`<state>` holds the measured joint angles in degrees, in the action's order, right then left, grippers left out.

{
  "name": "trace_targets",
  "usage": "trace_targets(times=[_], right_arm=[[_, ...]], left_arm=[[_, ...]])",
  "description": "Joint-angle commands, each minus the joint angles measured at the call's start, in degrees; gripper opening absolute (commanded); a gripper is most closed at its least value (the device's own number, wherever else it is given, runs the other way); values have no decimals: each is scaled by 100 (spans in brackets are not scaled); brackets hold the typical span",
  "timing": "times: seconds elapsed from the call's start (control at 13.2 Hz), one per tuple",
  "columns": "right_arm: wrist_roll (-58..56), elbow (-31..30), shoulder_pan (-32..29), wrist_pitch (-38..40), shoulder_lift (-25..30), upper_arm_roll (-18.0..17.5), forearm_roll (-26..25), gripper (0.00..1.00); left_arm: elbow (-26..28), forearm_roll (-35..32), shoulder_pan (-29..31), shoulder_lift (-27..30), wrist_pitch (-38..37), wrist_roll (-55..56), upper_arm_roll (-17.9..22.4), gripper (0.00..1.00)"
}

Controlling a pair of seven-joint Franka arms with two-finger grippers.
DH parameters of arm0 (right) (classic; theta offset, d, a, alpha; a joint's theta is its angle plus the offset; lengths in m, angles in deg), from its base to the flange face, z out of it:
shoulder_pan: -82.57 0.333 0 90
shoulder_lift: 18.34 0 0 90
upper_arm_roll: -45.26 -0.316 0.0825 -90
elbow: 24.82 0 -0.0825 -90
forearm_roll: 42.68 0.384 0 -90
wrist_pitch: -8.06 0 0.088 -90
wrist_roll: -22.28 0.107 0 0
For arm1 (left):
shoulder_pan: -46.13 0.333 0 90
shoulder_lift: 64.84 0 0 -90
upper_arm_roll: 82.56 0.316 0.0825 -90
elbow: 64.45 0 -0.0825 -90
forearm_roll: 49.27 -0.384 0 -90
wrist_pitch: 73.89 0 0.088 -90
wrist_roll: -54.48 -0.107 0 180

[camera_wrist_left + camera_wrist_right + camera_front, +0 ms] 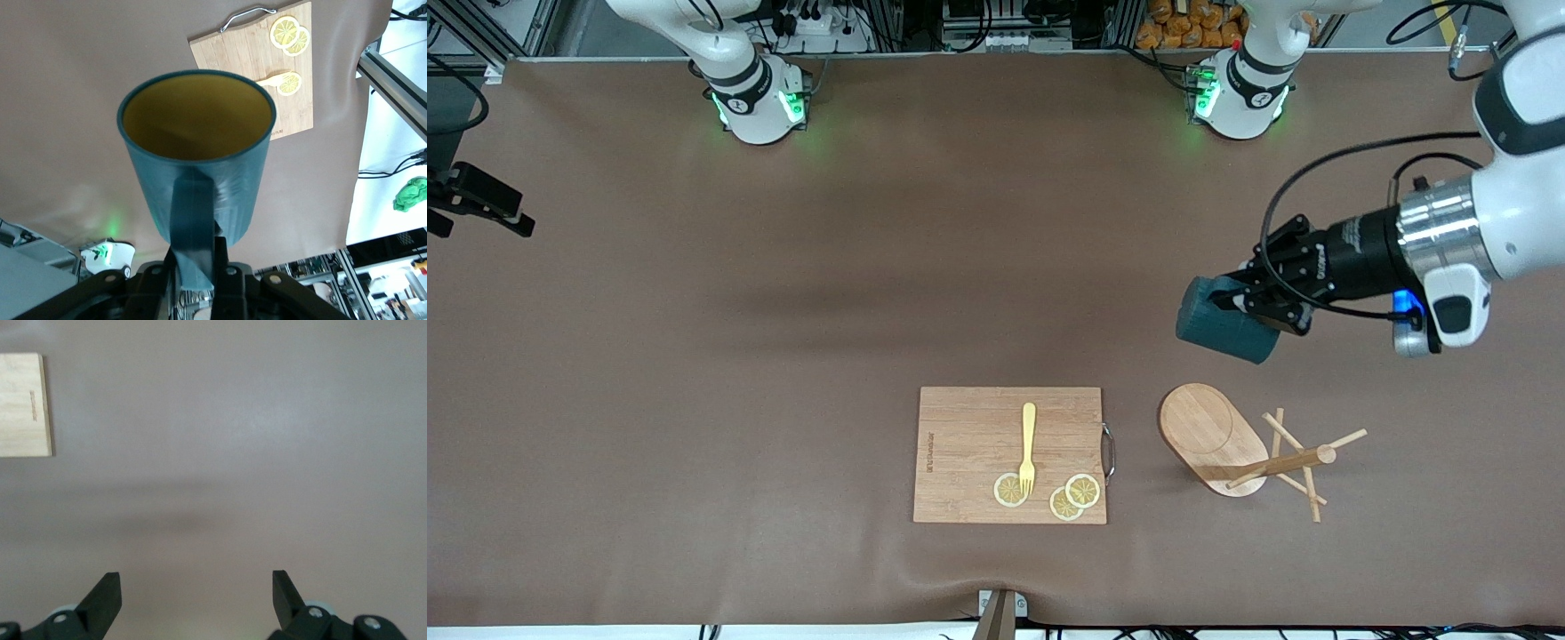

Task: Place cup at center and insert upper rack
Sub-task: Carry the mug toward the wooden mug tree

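The cup (1223,324) is dark teal with a tan-yellow inside (200,127). It hangs tipped on its side in the air over bare table. My left gripper (1234,302) is shut on its handle (193,227), and the mouth points back toward the wrist. The upper rack (1214,436), a light wooden mug tree, lies tipped over on the table, nearer to the front camera than the spot under the cup. Its post and pegs (1294,462) point toward the left arm's end. My right gripper (197,577) waits open over bare table with nothing between its fingers.
A bamboo cutting board (969,427) lies beside the rack toward the right arm's end. It carries a yellow fork (1029,444) and three lemon slices (1009,490). Brown mat covers the table (738,356).
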<state>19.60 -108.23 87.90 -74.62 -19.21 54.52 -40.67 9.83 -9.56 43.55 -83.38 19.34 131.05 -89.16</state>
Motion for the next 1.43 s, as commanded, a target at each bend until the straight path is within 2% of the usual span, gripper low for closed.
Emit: trace_targets(times=[0.0, 0.23, 0.38, 0.98, 1.36], right_arm=[[48, 159, 39, 471, 8, 14, 1, 100], [109, 159, 48, 753, 8, 14, -16, 100], [118, 159, 39, 814, 17, 14, -17, 100], [127, 168, 39, 876, 26, 14, -25, 100], [118, 168, 39, 876, 17, 14, -25, 100]], left_arm=[[-19, 562, 335, -175, -174, -396, -43, 0], [-19, 933, 582, -439, -332, -862, -52, 0], [-19, 994, 661, -571, -376, -1047, -52, 0], [-19, 2030, 1083, -1142, -789, -1943, -52, 0], [-19, 2296, 1119, -1371, -789, -1997, -52, 0]])
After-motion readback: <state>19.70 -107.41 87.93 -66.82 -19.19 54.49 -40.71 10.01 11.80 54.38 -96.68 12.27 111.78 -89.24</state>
